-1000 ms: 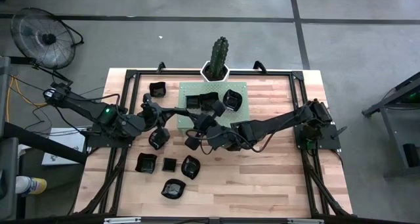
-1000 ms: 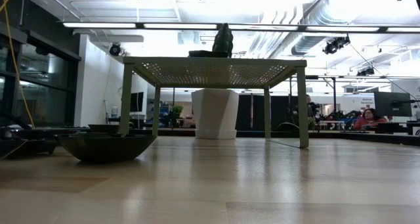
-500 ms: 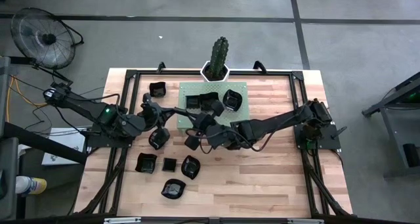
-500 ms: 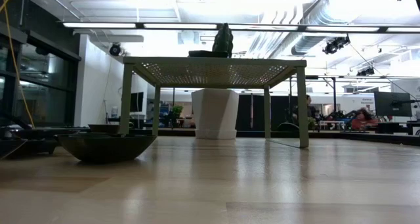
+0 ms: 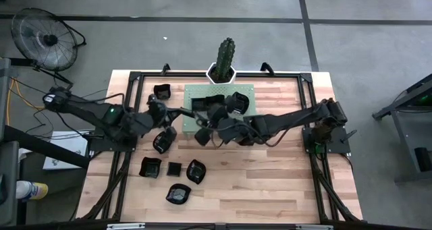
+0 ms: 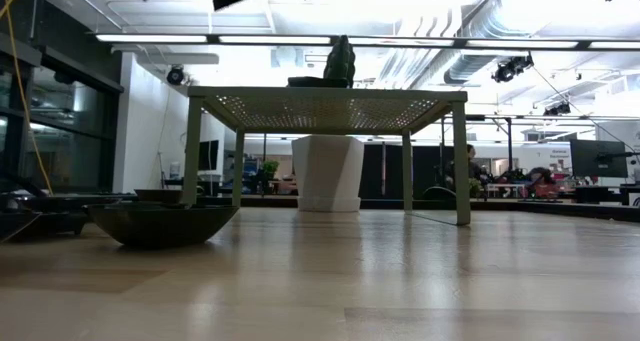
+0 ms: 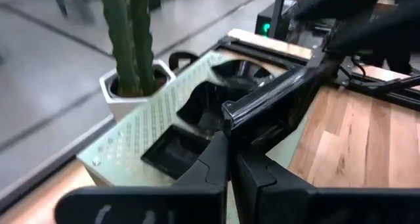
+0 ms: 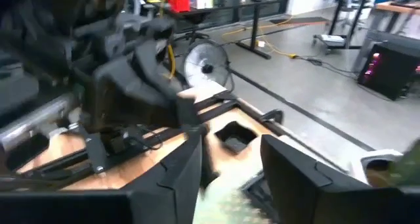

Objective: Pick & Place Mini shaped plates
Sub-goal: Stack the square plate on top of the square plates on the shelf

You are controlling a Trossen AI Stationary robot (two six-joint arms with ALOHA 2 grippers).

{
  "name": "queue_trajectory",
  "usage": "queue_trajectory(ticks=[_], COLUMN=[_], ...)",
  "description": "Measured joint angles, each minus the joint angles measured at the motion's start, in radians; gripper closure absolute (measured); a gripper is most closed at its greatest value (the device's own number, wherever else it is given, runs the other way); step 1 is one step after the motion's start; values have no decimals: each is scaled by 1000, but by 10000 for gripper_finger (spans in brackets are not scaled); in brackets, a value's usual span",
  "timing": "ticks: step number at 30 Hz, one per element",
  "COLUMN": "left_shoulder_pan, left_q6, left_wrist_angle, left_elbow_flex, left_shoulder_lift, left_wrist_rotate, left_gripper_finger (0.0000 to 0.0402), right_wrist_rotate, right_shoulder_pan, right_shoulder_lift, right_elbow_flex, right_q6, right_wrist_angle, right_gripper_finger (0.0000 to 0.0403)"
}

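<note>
Small glossy black mini shaped plates (image 5: 196,170) scatter the tabletop (image 5: 283,183) and green stand (image 5: 244,92); right claw (image 5: 202,137) gapes empty beside them, left claw (image 5: 177,113) pinched closed

Open-plan robotics lab or workshop: polished concrete floor (image 5: 351,61), exposed ceiling ducting (image 6: 470,56), strip lights (image 6: 350,39), far workbenches with monitors (image 6: 597,159), standing fan (image 5: 42,33), loose cabling.

In the high view, about nine small glossy black dishes (image 5: 148,167) show across the middle and lower left of the frame, with one pale green perforated stand (image 5: 247,92), one green potted cactus (image 5: 225,53) at upper centre, and two dark arms.
</note>
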Motion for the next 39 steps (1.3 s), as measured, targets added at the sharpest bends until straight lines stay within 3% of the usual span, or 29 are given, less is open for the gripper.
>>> queue_trajectory(ticks=[9, 17, 27, 33, 39], left_shoulder_pan=[299, 593, 829, 918, 965], left_q6=[-131, -134, -144, -163, -212], left_wrist_angle=[-122, -93, -77, -77, -77], left_elbow_flex=[0, 0, -1, -1, -1], left_shoulder_lift=[0, 15, 123, 183, 186], left_wrist_rotate=[394, 799, 1191, 1346, 1393], left_gripper_finger=[401, 401, 401, 401, 401], right_wrist_rotate=[112, 126, 123, 117, 114], right_shoulder_pan=[-1, -1, -1, -1, -1], right_shoulder_lift=[-124, -221, -273, -273, -273], right_elbow_flex=[0, 0, 0, 0, 0], right_q6=[-1, -1, -2, -2, 2], right_wrist_angle=[-83, -178, -278, -311, -357], right_gripper_finger=[236, 233, 233, 233, 233])
